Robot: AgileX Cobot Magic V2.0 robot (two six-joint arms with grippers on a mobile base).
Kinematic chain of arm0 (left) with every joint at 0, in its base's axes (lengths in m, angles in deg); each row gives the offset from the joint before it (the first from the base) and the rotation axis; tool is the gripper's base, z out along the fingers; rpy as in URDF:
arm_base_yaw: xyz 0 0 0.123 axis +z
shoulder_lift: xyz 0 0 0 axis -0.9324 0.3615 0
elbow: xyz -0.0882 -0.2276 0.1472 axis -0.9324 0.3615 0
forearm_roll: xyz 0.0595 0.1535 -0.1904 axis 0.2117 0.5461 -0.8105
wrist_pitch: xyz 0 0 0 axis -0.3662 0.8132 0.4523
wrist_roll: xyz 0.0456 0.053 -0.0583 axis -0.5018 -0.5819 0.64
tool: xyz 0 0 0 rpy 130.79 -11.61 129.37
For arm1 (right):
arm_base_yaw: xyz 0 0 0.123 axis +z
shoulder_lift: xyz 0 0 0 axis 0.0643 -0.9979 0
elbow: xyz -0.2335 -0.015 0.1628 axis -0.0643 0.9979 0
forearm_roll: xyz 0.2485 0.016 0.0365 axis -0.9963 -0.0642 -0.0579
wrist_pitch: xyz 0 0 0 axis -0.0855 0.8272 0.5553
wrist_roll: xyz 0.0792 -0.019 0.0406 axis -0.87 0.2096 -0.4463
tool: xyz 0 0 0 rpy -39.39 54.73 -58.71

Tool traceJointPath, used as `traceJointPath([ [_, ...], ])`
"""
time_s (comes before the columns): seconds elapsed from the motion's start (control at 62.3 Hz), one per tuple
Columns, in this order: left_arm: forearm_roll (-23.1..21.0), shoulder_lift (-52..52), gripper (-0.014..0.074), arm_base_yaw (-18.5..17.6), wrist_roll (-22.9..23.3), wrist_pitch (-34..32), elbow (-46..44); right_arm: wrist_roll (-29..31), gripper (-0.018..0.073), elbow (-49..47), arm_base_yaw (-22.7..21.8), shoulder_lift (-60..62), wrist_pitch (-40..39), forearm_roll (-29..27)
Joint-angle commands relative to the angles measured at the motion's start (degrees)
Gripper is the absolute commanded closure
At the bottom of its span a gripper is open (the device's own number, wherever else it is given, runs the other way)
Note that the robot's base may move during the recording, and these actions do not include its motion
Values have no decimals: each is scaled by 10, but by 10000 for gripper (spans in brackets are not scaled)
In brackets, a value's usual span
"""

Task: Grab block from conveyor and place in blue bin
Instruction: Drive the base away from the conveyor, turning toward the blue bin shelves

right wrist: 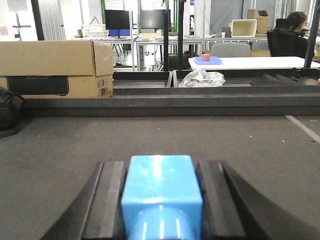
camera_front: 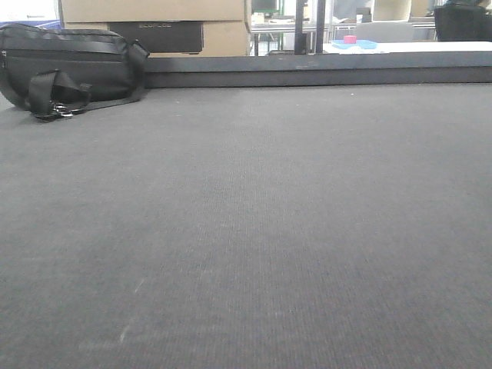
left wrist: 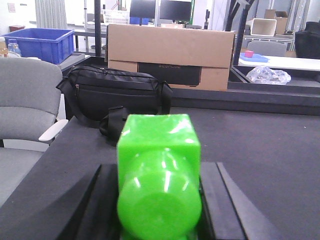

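Left arm: low over the belt, level, camera looking along it; the left gripper [left wrist: 159,169] has its dark fingers [left wrist: 106,200] pressed against both sides of the green block [left wrist: 159,150].
Right arm: equally low and level; the right gripper [right wrist: 161,167] pinches the blue block [right wrist: 161,192] between its two jaws.
Surface: the conveyor [camera_front: 254,231], a wide belt of dark grey, finely woven material, bounded at the far side by a dark raised rail [camera_front: 323,73].
On the belt: a black bag [camera_front: 69,65] with a looped strap lies at the far left, against the rail.
Behind the rail: a cardboard box [left wrist: 170,50] with a dark panel on its face; a crumpled plastic bag [right wrist: 200,78].
Room: a white table [right wrist: 250,62], monitors, shelving and a seated person [right wrist: 295,22]; a grey chair [left wrist: 25,95] stands beside the belt's left edge.
Blue bin [left wrist: 37,42]: far left, beyond the chair, well apart from both grippers.
Green block: glossy bright green, a cube with a rounded stud facing the camera.
Blue block: glossy light blue, same form, stud partly cut off by the frame.
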Motion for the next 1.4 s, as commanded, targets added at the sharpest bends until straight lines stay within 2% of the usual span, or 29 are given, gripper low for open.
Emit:
traceJointPath([
  [0.0, 3, -3, 708, -4, 4, -15, 1, -1, 715, -4, -1, 2, -14, -1],
  [1.38, 3, -3, 708, -4, 4, -15, 1, -1, 715, -4, -1, 2, -14, -1],
])
